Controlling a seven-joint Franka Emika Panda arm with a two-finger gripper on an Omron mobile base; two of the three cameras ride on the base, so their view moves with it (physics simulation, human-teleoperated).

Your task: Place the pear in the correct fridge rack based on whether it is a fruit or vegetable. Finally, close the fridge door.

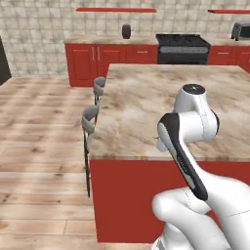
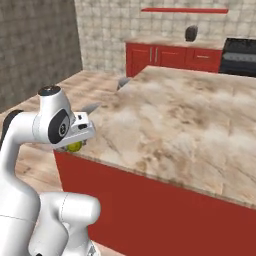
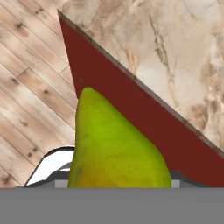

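Yellow-green and plump, the pear [image 3: 116, 148] takes up the lower middle of the hand view, its pointed end aimed toward the top of the frame, its base sunk out of sight at the bottom edge where the fingers would rise. Behind it a dark red side panel of the island [image 3: 144, 118] cuts diagonally across, with marbled countertop [image 3: 175, 52] at upper right and wooden floor [image 3: 30, 87] at left.

At the left of the right base view the white arm folds up from the lower left, elbow high, and the hand points down and to the right at the island's near corner. The gripper [image 2: 75, 146] is closed on the pear [image 2: 75, 146], which shows as a small yellow-green spot just beneath the hand, level with the counter edge and beside it rather than over it.

From the left base view the arm rises at lower right, its forearm with a dark strip slanting to upper left and the wrist joint bulging above the counter's front edge. Two grey stools [image 1: 91, 119] stand along the island's left side. Red cabinets [image 1: 112, 53] and a black stove [image 1: 181, 48] line the far wall.
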